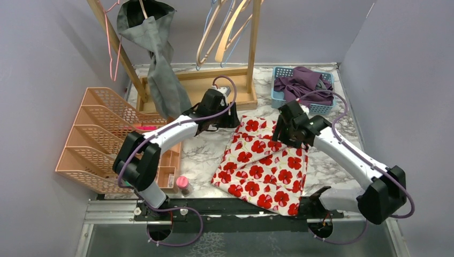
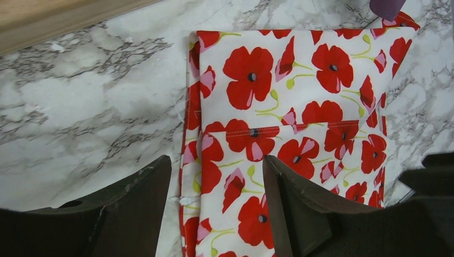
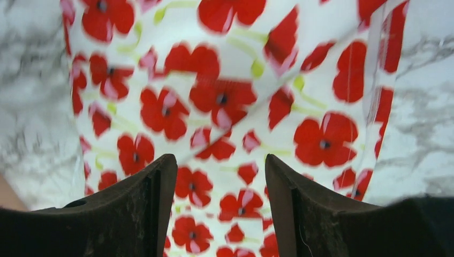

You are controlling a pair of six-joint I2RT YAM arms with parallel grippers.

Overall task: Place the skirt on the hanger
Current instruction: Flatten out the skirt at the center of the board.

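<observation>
Grey walls (image 1: 43, 64) close in a marble-patterned bench (image 1: 203, 152) on 3 sides. At far left lies a peach mesh file sorter (image 1: 96, 139), and by its near corner sits a small pink-capped item (image 1: 183, 183), too small to identify. Behind stands a wooden rack (image 1: 131, 69) with a grey garment (image 1: 158, 59) draped down from it. Several hangers (image 1: 222, 32) dangle from the rack too, their tops cut off by the upper edge of the overhead view.

The left end effector (image 2: 215, 160) hangs over the skirt's far left edge with its 2 fingers (image 2: 144, 203) spread apart and nothing between them. 1 is over bare marble, the other over fabric. Neither touches.

The skirt (image 1: 262, 166), white with red poppies, lies flat mid-bench. Its long axis runs from the rack toward the arm bases, leaning slightly left as it comes nearer. The narrower end points at the rack and the broader end faces the near edge. The far right corner is hidden under the right arm from overhead.

The right end effector (image 3: 219, 158) is over the skirt's far right part, also spread wide and empty. Its wrist view is blurred, but it is not touching the skirt.

At far right a blue basket (image 1: 327, 110) holds crumpled purple cloth (image 1: 302, 83).
</observation>
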